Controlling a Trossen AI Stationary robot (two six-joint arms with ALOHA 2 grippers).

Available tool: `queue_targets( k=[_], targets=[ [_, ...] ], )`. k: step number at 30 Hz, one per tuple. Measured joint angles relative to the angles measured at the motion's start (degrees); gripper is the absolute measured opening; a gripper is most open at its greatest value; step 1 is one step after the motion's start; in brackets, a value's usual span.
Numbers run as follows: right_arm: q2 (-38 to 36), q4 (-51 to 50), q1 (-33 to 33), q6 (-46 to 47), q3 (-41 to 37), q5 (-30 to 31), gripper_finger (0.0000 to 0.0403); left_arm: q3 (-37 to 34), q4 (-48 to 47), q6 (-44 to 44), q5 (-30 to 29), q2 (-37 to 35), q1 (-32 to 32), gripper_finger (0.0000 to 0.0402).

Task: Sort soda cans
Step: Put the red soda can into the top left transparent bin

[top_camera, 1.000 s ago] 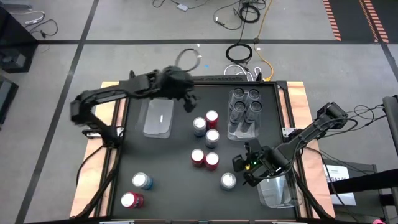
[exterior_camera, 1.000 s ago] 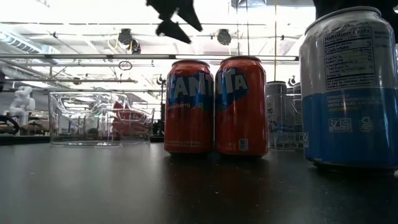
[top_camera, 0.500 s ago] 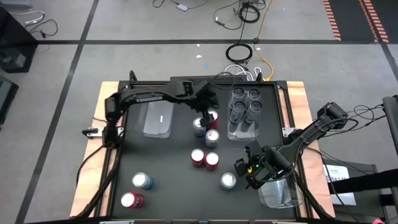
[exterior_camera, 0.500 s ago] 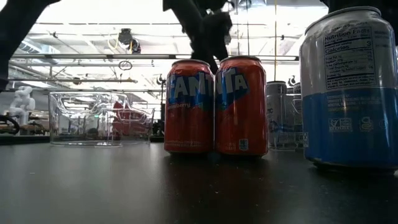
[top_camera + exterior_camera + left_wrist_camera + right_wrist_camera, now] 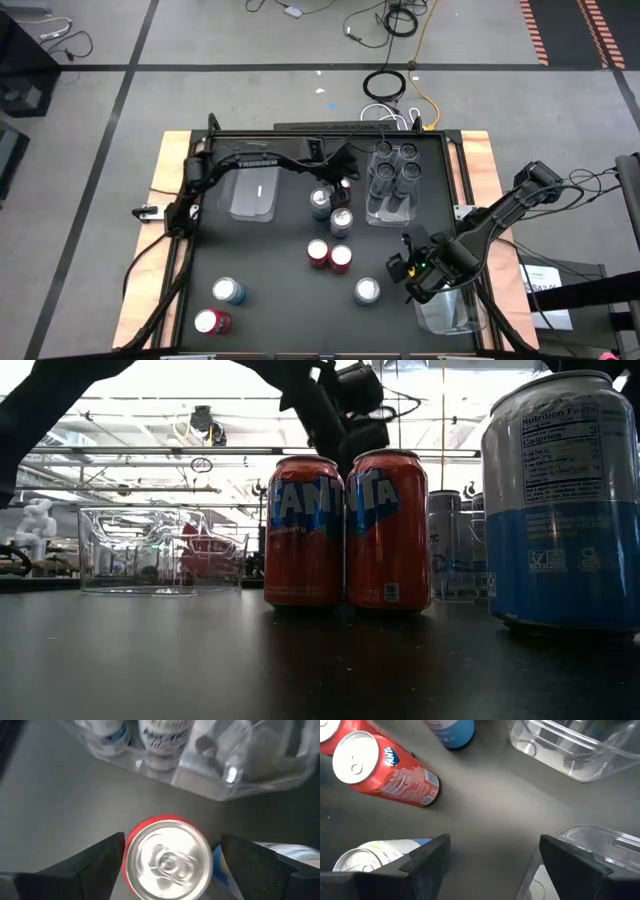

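High view: the left hand [image 5: 341,180] is reached across the dark tabletop [image 5: 270,270] and held above a red can [image 5: 342,187] in the middle cluster. In the left wrist view the fingers [image 5: 80,865] are spread wide on either side of that red can [image 5: 167,857], whose silvery top with its pull tab is seen directly between them; no contact can be made out. Just beyond the hand a clear tray [image 5: 392,195] holding four dark grey cans [image 5: 383,152] is found, and a blue-and-silver can [image 5: 320,202] is set close beside the red one, with another silver-topped can [image 5: 341,222] just below it. To the other side of the arm, an empty-looking clear tray [image 5: 254,190] is laid.

The right hand [image 5: 418,272] is held near the tabletop's right edge, with its fingers [image 5: 420,865] wide apart and nothing between them. A blue-and-silver can [image 5: 367,291] is seen just beside it, two red cans [image 5: 330,255] stand touching a little farther off, and a third clear tray [image 5: 445,308] lies beside it toward the edge. Well apart, near the left front corner, a blue-and-silver can [image 5: 229,291] and a red can [image 5: 211,322] are placed.

In the low view "FANTA" is read on the two red cans [image 5: 345,530], and a nutrition panel is printed on the large blue-and-silver can [image 5: 562,500], its small text being illegible.
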Motion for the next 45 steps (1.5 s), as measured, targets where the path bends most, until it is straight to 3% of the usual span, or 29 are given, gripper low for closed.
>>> queue_targets(
  k=[25, 33, 45],
  targets=[
    [0.0, 1.05, 0.0, 1.18, 0.0, 0.62, 0.0297, -0.12, 0.32, -0.05, -0.65, 2.44, 0.35, 0.034],
    [0.0, 1.57, 0.0, 1.18, 0.0, 1.09, 0.0297, 0.6, -0.87, -0.1, -0.71, 2.53, 0.46, 0.03],
    [0.0, 2.04, -0.02, 1.18, 0.0, 2.29, 0.0297, 0.47, -1.68, 0.09, -3.74, 0.14, 1.63, 0.0295]
  ],
)
